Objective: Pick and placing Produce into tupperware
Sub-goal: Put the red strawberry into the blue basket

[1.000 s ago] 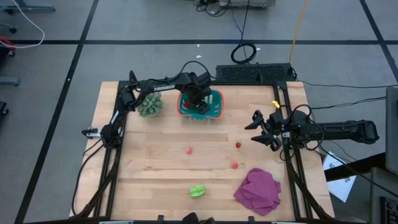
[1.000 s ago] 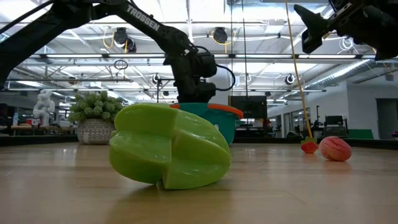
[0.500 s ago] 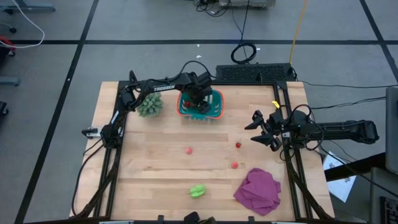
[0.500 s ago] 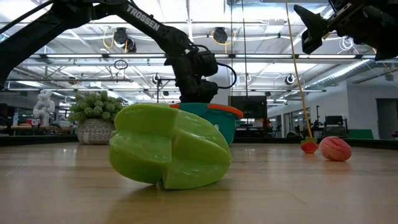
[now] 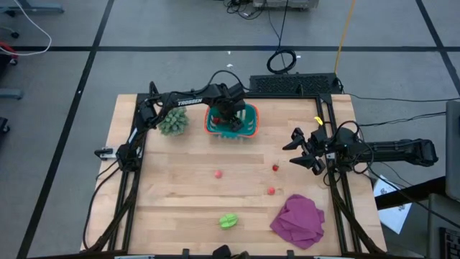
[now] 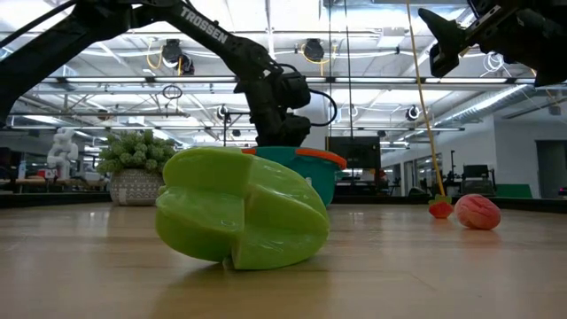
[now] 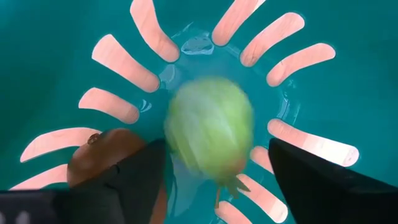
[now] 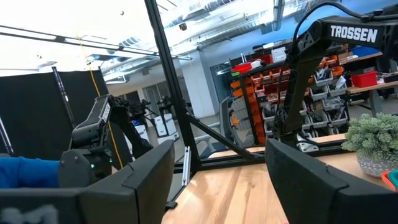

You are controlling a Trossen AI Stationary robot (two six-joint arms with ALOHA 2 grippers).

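Observation:
My left gripper [image 5: 228, 115] hangs open, pointing down into the teal tupperware [image 5: 249, 129] at the table's far middle. In the left wrist view its two fingers stand either side of a blurred light-green round piece [image 7: 210, 127] over the slotted tub base [image 7: 74, 37]; whether they touch it I cannot tell. A brown oval [image 7: 102, 155] lies in the tub beside it. A second light-green piece [image 5: 228, 220] rests on the table near the front edge. Small red pieces [image 5: 218, 173] [image 5: 275, 167] [image 5: 271, 191] lie mid-table. My right gripper [image 5: 296, 152] waits open, raised at the table's right side.
A spiky grey-green plant in a pot [image 5: 172, 121] stands just left of the tub. A magenta cloth [image 5: 298, 219] lies crumpled at the near right corner. Bare wood shows between the tub and the red pieces.

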